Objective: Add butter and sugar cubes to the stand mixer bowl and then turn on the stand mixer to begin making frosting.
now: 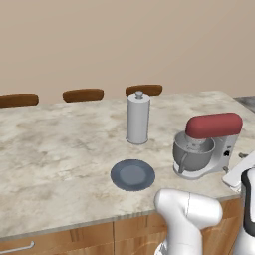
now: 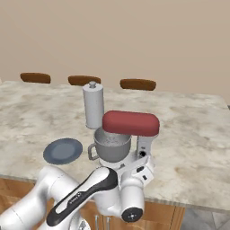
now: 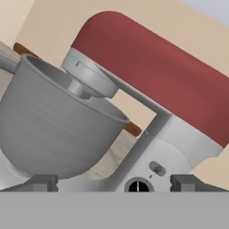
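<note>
The table carries the stand mixer at the arm's twelve o'clock, its stand mixer bowl seated under the red head. The end effector, fingers apart and empty, faces the round dial; I'd advance squarely, centring the dial before turning.

plate left of stand mixer, canister behind

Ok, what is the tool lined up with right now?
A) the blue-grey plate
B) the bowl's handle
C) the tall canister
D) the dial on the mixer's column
D: in the hand view the tool frames the round dial low on the stand mixer, with the stand mixer bowl off to one side.
</note>
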Robot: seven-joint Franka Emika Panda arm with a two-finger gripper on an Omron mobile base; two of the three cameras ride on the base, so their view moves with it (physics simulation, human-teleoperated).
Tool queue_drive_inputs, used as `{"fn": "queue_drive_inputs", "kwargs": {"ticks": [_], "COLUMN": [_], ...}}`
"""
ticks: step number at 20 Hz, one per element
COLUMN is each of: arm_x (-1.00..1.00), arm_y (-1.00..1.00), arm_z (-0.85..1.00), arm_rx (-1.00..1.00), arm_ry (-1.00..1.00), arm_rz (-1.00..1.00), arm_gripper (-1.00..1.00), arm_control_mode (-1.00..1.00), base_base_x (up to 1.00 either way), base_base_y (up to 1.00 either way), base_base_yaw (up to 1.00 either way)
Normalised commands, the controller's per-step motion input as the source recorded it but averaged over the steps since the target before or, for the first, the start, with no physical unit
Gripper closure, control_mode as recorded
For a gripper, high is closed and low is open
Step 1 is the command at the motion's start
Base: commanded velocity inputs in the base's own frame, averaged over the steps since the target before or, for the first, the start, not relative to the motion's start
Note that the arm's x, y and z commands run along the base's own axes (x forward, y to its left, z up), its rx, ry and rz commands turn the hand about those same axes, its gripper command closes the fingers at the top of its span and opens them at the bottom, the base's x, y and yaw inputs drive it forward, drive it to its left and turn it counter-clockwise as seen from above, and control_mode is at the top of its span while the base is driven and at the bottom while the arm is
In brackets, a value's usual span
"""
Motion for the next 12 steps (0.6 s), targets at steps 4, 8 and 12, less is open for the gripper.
{"fn": "queue_drive_inputs", "kwargs": {"ticks": [4, 8, 12], "arm_x": [0.16, 0.16, 0.23], "arm_y": [-0.22, -0.17, -0.03], "arm_z": [0.0, 0.0, 0.0], "arm_rx": [0.0, 0.0, 0.0], "arm_ry": [-0.04, -0.01, 0.0], "arm_rz": [-0.05, -0.02, 0.0], "arm_gripper": [-1.0, -1.0, -1.0], "arm_control_mode": [-1.0, -1.0, -1.0], "base_base_x": [0.0, 0.0, 0.0], "base_base_y": [0.0, 0.0, 0.0], "base_base_yaw": [0.0, 0.0, 0.0]}}
